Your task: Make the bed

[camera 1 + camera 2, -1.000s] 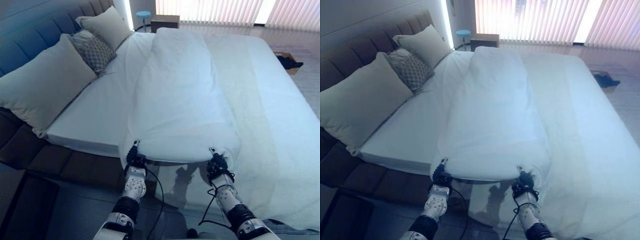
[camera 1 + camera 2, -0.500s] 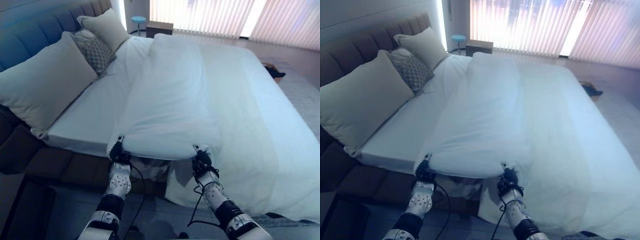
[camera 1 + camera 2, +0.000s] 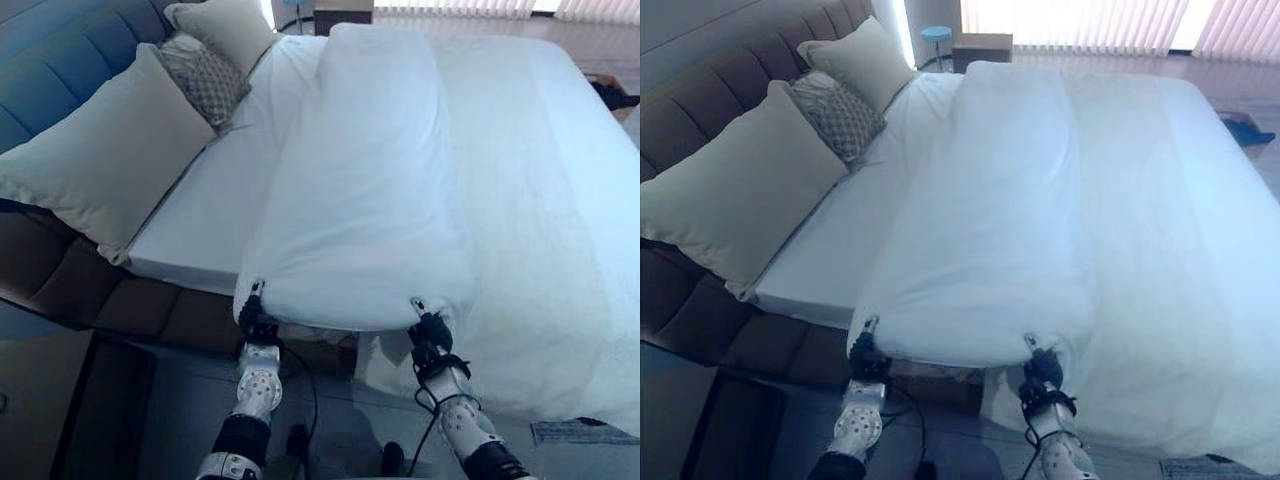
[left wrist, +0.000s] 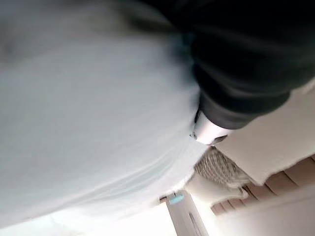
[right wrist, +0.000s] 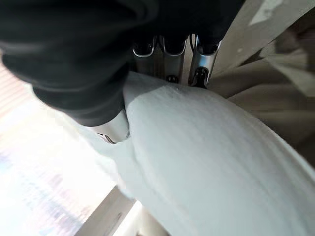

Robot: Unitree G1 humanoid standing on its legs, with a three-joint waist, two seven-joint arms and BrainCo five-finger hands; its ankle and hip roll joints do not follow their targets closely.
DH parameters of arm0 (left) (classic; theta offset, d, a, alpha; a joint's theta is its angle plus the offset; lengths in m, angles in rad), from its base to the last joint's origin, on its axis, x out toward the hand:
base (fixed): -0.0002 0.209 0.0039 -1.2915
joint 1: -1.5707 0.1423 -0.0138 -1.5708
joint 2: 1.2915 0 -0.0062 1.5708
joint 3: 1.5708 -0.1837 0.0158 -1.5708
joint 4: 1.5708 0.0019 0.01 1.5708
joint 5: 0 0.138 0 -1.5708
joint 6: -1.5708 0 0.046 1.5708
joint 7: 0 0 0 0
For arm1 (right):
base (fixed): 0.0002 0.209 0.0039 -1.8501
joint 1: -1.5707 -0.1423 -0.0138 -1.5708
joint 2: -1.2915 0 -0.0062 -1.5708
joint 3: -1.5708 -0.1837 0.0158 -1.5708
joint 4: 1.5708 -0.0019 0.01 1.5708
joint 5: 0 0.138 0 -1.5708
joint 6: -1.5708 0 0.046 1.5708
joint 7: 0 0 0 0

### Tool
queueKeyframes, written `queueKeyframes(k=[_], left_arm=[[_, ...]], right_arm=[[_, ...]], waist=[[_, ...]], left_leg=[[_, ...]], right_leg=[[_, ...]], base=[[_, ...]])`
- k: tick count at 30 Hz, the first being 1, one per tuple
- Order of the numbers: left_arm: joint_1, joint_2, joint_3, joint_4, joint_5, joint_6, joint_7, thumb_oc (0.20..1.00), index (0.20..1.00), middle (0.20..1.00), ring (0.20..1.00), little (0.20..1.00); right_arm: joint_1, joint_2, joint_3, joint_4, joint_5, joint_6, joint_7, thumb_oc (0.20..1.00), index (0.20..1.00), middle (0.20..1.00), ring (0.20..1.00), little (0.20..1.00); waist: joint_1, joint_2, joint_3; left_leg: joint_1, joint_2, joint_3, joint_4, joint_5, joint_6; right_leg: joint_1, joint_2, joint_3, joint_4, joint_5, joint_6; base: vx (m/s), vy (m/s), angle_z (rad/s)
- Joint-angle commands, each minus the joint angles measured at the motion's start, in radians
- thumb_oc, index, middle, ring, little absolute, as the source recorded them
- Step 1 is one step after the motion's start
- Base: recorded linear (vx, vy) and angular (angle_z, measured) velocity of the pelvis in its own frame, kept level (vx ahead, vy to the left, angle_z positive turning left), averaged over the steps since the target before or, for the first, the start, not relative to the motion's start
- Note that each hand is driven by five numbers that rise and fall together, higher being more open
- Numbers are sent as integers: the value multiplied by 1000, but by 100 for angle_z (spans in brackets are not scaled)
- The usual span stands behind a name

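Note:
A white duvet (image 3: 370, 190) lies folded lengthwise down the middle of the bed, its near edge hanging over the bed's side. My left hand (image 3: 256, 320) is shut on the duvet's near left corner and my right hand (image 3: 428, 330) is shut on its near right corner. In the right wrist view the fingers (image 5: 170, 54) curl over the white cloth (image 5: 206, 162). The left wrist view has the duvet (image 4: 88, 113) pressed against my hand's dark cover (image 4: 246, 59). Bare white sheet (image 3: 215, 205) shows to the left of the duvet.
Two white pillows (image 3: 105, 160) (image 3: 225, 30) and a patterned cushion (image 3: 205, 80) lean on the dark padded headboard (image 3: 50, 85) at the left. A dark bed frame (image 3: 110, 300) runs below the mattress. A small table (image 3: 983, 45) and a stool (image 3: 935, 35) stand at the far end.
The camera has shifted, so the whole bed sits differently in the picture. Both hands keep hold of the duvet's near corners, which stay at the bed's side edge.

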Motion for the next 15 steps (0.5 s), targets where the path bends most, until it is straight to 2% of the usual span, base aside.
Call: queueKeyframes(k=[1, 10, 15], left_arm=[[72, 129, 185, -23, 20, -170, 65, 200, 200, 200, 200, 200], [-109, 253, 143, 96, 120, -189, 125, 200, 200, 200, 200, 200], [-172, 289, 107, 117, 149, -189, 136, 200, 200, 200, 200, 200]], right_arm=[[-32, 17, -21, 29, 7, -38, 11, 200, 200, 200, 200, 200], [-222, 27, 74, 191, 12, -31, -9, 200, 200, 200, 200, 200], [-303, 22, 89, 253, -12, -31, -30, 200, 200, 200, 200, 200]], waist=[[65, -41, 61], [107, -64, 184], [116, -58, 230]], left_leg=[[-50, -131, 35, -26, -6, 85], [-212, -119, 60, 38, -3, 83], [-260, -124, 63, 58, 0, 84]], right_leg=[[-103, -21, 37, -57, 115, 53], [-254, -51, 36, -17, 145, 60], [-304, -59, 28, 4, 148, 59]], base=[[-132, 63, 5], [-68, 42, 0], [-17, 24, 1]])
